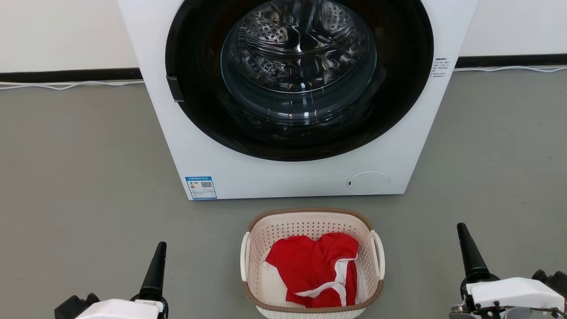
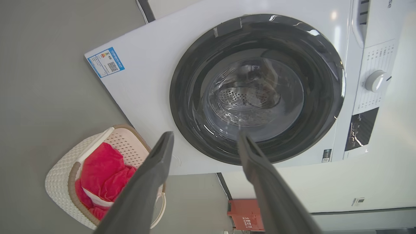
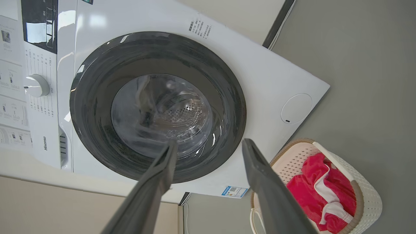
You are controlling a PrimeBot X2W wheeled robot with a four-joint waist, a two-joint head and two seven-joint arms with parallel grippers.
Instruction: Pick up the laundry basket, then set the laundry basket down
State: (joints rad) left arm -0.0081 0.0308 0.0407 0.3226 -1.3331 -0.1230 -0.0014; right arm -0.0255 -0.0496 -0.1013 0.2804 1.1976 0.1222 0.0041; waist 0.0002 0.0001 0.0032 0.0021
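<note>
You have the laundry basket (image 1: 310, 226) on the floor (image 1: 88, 177) just before the washer (image 1: 292, 177), midway between your arms, with its left handle (image 1: 243, 259) and right handle (image 1: 380, 254) facing outward. On both the left gripper (image 2: 204, 143) and the right gripper (image 3: 209, 146) the fingers are spread and empty, aimed at the washer. The basket lies inboard of each, neither arm clearly nearer.

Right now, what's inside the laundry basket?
Inside the laundry basket lies a crumpled red garment with white trim. Some bare basket floor shows beside it. Whatever lies under the garment is covered, so I cannot tell.
</note>
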